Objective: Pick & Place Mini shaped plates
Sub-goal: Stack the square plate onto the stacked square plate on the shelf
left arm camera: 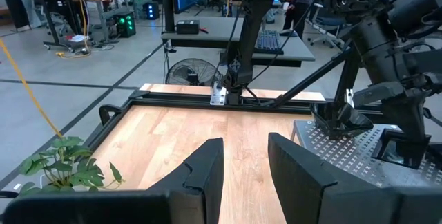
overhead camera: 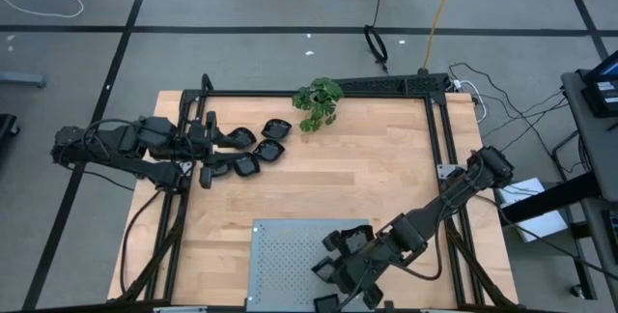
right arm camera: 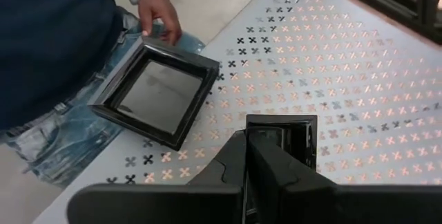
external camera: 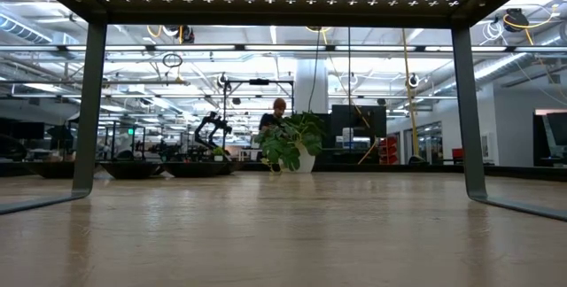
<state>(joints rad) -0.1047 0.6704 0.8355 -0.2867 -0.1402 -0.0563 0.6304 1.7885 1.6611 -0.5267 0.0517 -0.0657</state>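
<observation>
Several glossy black mini plates (overhead camera: 259,147) lie on the wood at the far left, just beyond my left gripper (overhead camera: 208,146), which is open and empty (left arm camera: 245,162). My right gripper (overhead camera: 340,260) is over the grey perforated panel (overhead camera: 290,255), fingers shut (right arm camera: 246,141). A small square plate (right arm camera: 283,137) is tipped up right at the fingertips. A larger square plate (right arm camera: 157,92) rests at the panel's edge, a person's hand (right arm camera: 159,13) on its corner. More plates (overhead camera: 324,272) sit on the panel around the gripper. My right gripper's shut fingertips stand at the small square plate's rim (right arm camera: 251,124), coming slanting down from above. The fingers themselves hide that spot, so I cannot tell whether they touch the rim. The plate is tilted up off the panel.
A green leafy plant (overhead camera: 319,102) stands at the far middle of the table. The panel stands on legs (external camera: 89,110) above the wood. Black frame rails (overhead camera: 439,129) edge the table. A person in a blue sleeve and jeans (right arm camera: 62,58) stands at the near edge.
</observation>
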